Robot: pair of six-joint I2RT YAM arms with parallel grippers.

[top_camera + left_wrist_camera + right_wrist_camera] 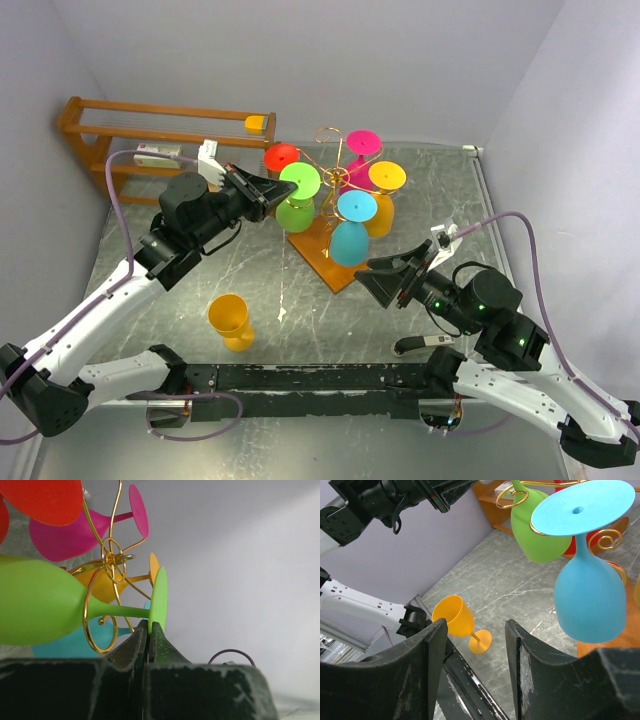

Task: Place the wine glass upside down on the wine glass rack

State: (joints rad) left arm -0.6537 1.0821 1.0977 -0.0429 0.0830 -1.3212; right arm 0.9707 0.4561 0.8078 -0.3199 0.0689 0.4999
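The gold wire wine glass rack (335, 178) stands on its orange-brown base (318, 250). A green wine glass (297, 200) hangs upside down on it, its stem inside a gold spiral arm (95, 615). My left gripper (285, 186) is shut on the rim of the green glass's foot (160, 597); in the left wrist view its tips (149, 627) pinch that rim. My right gripper (372, 275) is open and empty, high beside the rack. In the right wrist view it (475, 630) frames an upright orange wine glass (454, 616) on the table.
Red (282, 157), pink (362, 145), yellow (385, 180) and blue (352, 225) glasses hang on the rack. The orange glass (230, 320) stands near the front left. A brown wooden shelf unit (150, 130) is at the back left. Walls close both sides.
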